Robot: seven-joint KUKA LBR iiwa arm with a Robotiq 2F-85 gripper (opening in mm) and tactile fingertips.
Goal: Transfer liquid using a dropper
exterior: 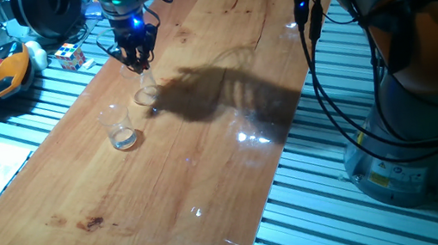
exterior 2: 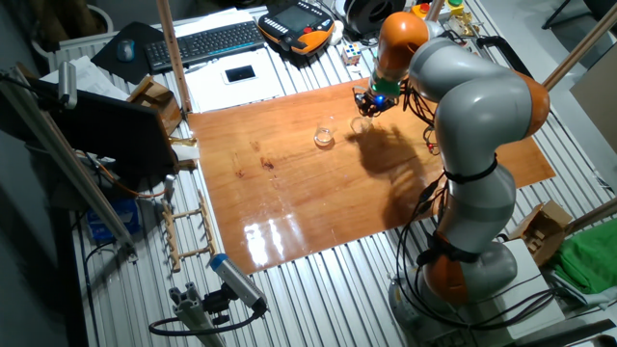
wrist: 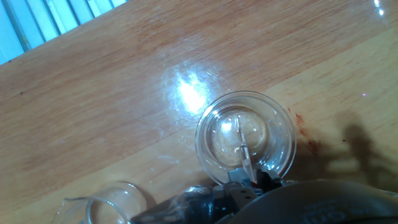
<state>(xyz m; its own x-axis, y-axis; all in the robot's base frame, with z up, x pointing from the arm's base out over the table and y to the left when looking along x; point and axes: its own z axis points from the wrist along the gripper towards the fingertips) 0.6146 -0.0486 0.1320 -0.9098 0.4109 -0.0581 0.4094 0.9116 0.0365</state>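
Two clear glass vessels are sitting on the wooden table (exterior: 211, 184) in the upper left of one fixed view: a tumbler (exterior: 119, 127) lower down, and just up and right of it a smaller glass (exterior: 145, 92), over which your gripper (exterior: 138, 61) is hanging. In the hand view the dropper (wrist: 242, 149) is pointing straight down into that round glass (wrist: 245, 138) at centre right, its thin clear tube running from the dark gripper parts at the bottom edge; the gripper appears to be clamping it there, though the fingers themselves are mostly hidden. The liquid (wrist: 239, 137) is showing only as a whitish glint in the bottom of the glass. You are probably at the drawing or releasing step, with the tip inside this glass. Next, you are likely lifting straight up before crossing to the tumbler (wrist: 112, 205) at lower left, keeping the tube vertical and clear of the rim.
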